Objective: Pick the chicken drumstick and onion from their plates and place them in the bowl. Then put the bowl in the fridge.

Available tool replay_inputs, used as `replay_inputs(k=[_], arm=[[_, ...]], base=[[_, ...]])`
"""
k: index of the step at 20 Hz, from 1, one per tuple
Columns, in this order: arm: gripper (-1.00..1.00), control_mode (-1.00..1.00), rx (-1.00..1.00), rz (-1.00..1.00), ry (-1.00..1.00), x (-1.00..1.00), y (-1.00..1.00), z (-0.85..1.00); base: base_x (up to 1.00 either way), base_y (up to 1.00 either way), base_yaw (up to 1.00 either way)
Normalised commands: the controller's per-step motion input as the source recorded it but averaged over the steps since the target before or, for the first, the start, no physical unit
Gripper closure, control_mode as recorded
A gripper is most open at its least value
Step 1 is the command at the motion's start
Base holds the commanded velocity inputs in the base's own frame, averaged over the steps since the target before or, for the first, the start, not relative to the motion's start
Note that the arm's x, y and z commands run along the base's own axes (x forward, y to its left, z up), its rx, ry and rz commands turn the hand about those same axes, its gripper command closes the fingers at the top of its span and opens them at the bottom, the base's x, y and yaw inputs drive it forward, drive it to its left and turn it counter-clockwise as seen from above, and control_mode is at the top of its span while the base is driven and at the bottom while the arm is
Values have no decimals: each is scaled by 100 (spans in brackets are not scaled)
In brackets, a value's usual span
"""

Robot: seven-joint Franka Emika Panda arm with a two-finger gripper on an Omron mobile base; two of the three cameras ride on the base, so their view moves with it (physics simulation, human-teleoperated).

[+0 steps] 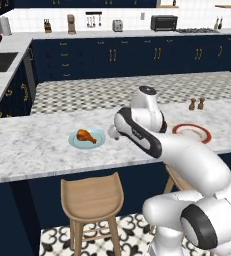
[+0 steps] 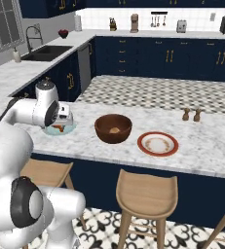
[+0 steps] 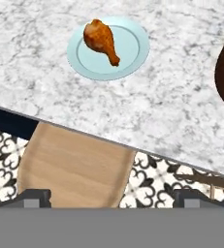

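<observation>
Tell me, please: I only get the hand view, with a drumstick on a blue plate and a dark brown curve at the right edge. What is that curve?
Observer: It is the side of the bowl, a deep brown one standing on the marble counter.
Operator: Is anything in it?
Observer: Yes. What looks like the onion, small, tan and round, lies at its bottom.
Operator: And what is past the bowl?
Observer: A red-rimmed plate with nothing on it, on the bowl's far side from your drumstick. Behind that plate stand two small brown shakers.
</observation>
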Motion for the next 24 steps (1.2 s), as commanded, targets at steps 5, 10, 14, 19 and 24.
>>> replay_inputs(k=[5,10,14,19,24], arm=[[-100,-100,0,14,2,78,32,-28],[-100,-100,-1,9,2,33,34,-39],[-100,-100,-2,5,1,51,37,-43],[-100,-100,-1,4,1,72,20,-34],[-100,-100,0,1,8,76,4,-8]], base=[[0,0,0],[0,0,0],[0,0,0],[0,0,0],[0,0,0]])
